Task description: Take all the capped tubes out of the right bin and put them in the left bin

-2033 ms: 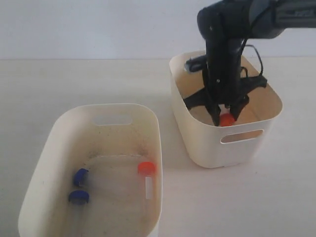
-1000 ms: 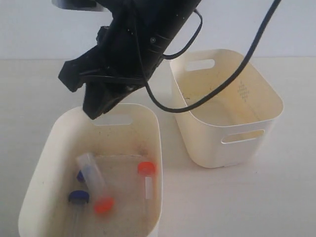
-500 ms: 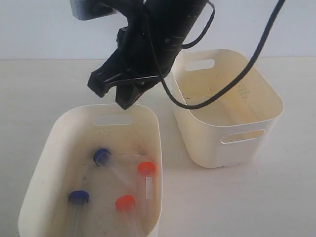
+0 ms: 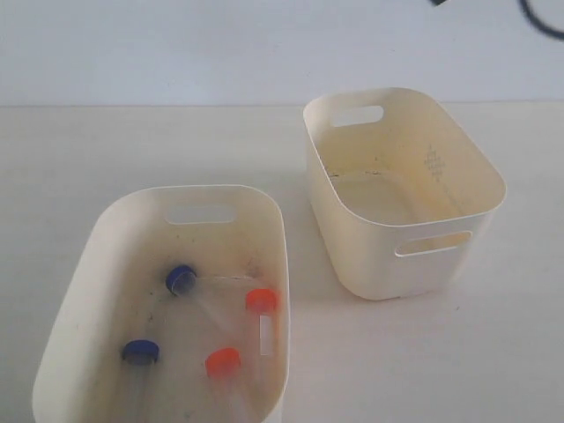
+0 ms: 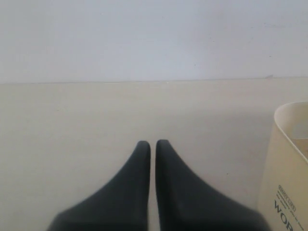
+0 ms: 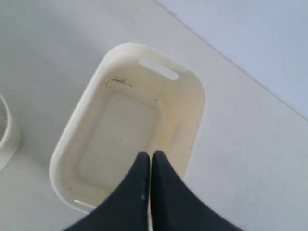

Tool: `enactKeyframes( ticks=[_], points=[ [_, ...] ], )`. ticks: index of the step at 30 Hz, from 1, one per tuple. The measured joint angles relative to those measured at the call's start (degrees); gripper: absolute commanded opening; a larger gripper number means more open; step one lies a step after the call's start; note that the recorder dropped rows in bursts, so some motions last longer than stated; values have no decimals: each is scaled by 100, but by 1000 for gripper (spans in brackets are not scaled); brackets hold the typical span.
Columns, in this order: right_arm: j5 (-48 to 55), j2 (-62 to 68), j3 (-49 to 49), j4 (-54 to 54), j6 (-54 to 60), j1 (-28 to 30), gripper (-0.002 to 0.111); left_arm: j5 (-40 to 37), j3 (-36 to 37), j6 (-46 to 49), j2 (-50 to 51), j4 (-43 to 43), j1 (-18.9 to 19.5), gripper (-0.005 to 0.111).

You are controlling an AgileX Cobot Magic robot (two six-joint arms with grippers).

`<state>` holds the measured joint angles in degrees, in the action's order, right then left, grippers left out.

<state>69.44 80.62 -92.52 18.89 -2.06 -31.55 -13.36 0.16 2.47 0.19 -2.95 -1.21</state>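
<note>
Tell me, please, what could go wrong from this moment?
The right gripper hangs shut over the right bin, which looks empty; a descent could only knock it. The left gripper, also shut, is near a bin wall; a careless swing might bump it. The capped tubes in the left bin are clear, so a count rests on their four caps.
</note>
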Motion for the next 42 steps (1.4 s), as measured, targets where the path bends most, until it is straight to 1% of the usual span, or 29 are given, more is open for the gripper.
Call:
enactKeyframes(
  ticks=[3,6,9,13,17,22,28,34,42],
  points=[
    [0,-562,272,-191,162,415,0,0,0,0,0,0,0,4],
    [-11,-1332,962,-277,206,676,0,0,0,0,0,0,0,4],
    [-399,-2379,1997,-527,206,742,0,0,0,0,0,0,0,4],
    [-1583,-3784,3610,-1245,-41,744,0,0,0,0,0,0,0,4],
    [-1764,-4968,4504,-1666,-224,744,0,0,0,0,0,0,0,4],
    [-1398,-6176,4755,-1845,-422,744,0,0,0,0,0,0,0,4],
    [-1346,-7081,4755,-1889,-443,744,0,0,0,0,0,0,0,4],
    [-1335,-7608,4755,-1889,-443,752,0,0,0,0,0,0,0,4],
    [-1322,-7783,4755,-1889,-457,778,0,0,0,0,0,0,0,4]
  ],
)
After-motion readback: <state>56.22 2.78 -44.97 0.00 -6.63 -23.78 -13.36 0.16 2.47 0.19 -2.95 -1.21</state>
